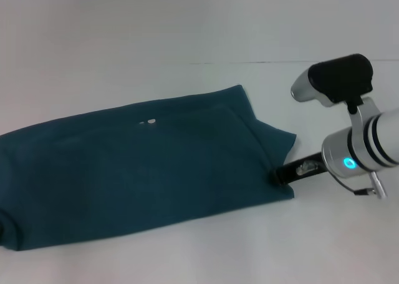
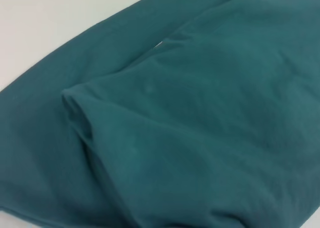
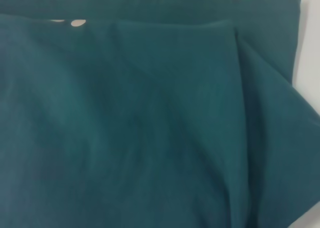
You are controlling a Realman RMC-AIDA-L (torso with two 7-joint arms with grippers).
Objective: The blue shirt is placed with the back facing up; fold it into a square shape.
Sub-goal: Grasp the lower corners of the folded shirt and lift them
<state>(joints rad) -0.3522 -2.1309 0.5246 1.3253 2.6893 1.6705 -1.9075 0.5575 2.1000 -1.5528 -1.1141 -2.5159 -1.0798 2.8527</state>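
Only the right arm (image 1: 368, 146) is seen, in the head view. Its silver-white cylindrical wrist is ringed by dark bands and marked with a glowing cyan ring light. A black-capped silver housing (image 1: 333, 78) is mounted above it. A thin cable is looped underneath. The right gripper (image 1: 282, 175) is black, with a pale insert.

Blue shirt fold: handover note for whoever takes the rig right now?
Right gripper: at the right end of the blue shirt, fingertips at the cloth's edge near its front corner; whether it is clamped cannot be told.
Left gripper: not in the head view; its wrist camera shows only shirt folds close up.
Shirt: on the white table, already folded lengthwise into a long band running left to right, with a flap sticking out at the right end.
Left: fold the band crosswise into a square.
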